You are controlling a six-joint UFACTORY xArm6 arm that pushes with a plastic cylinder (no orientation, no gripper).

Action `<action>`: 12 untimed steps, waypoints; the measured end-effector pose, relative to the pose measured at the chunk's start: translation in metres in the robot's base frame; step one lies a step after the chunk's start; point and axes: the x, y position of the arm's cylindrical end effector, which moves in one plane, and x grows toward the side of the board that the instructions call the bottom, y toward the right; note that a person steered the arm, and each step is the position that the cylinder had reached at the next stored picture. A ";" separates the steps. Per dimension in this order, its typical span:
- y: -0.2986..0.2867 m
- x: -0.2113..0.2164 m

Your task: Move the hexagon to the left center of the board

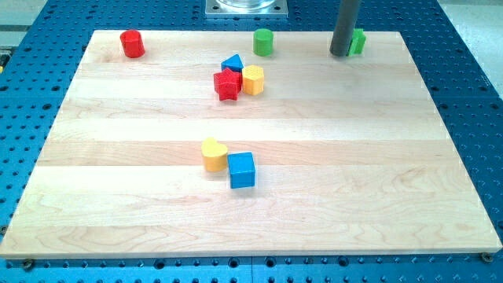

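Red cylinder (132, 44), green cylinder (263, 42), blue cube (242, 170).

cylinder (132, 43) at worktop (377, 189) top left, hexagon (253, 79) touching star (227, 84) near top centre, triangle (233, 63) just behind them, heart (214, 154) touching cube (242, 170) mid-worktop, my tip (340, 53) top right

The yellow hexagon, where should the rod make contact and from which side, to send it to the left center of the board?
No gripping here, only pushing. Put my tip against the yellow hexagon on its upper right face and push toward the view's lower left. The red star touches its left side and the blue triangle sits just above-left, so a straight leftward push would probably drag both along.
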 end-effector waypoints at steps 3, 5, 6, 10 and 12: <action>-0.038 0.038; -0.038 0.056; -0.095 0.072; -0.251 0.163; -0.237 0.218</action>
